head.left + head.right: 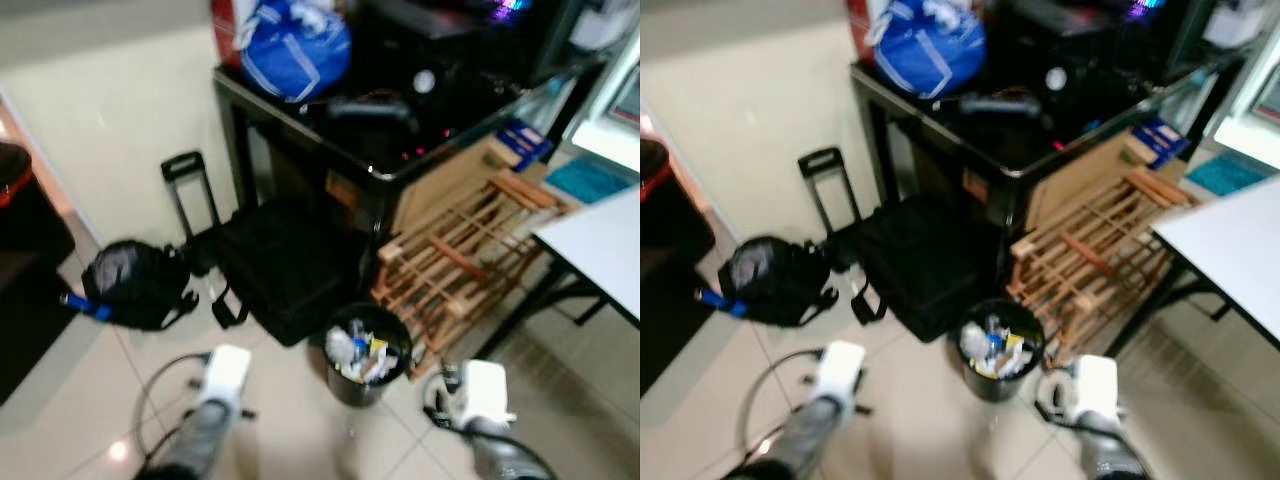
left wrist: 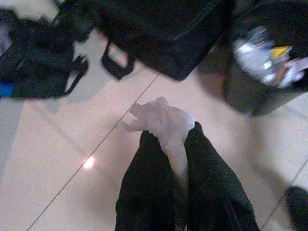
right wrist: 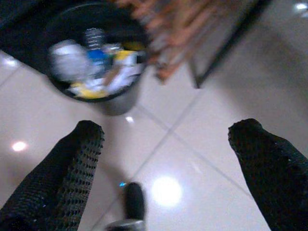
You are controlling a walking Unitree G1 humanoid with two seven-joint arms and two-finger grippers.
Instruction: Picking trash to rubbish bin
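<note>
A round black rubbish bin [image 1: 366, 354] stands on the tiled floor, full of mixed wrappers and paper. In the left wrist view my left gripper [image 2: 169, 139] is shut on a crumpled white tissue [image 2: 161, 121], held above the floor short of the bin [image 2: 262, 72]. My left arm [image 1: 205, 420] shows low in the left eye view, left of the bin. The right gripper [image 3: 168, 132] is open with nothing between its fingers, hanging over the floor in front of the bin [image 3: 98, 60]. My right arm [image 1: 480, 410] sits right of the bin.
A black bag with a trolley handle [image 1: 280, 260] lies behind the bin, and a dark backpack [image 1: 135, 282] lies to its left. A wooden rack [image 1: 465, 255] leans against a dark table [image 1: 380, 130]. A white table [image 1: 600, 245] stands at the right.
</note>
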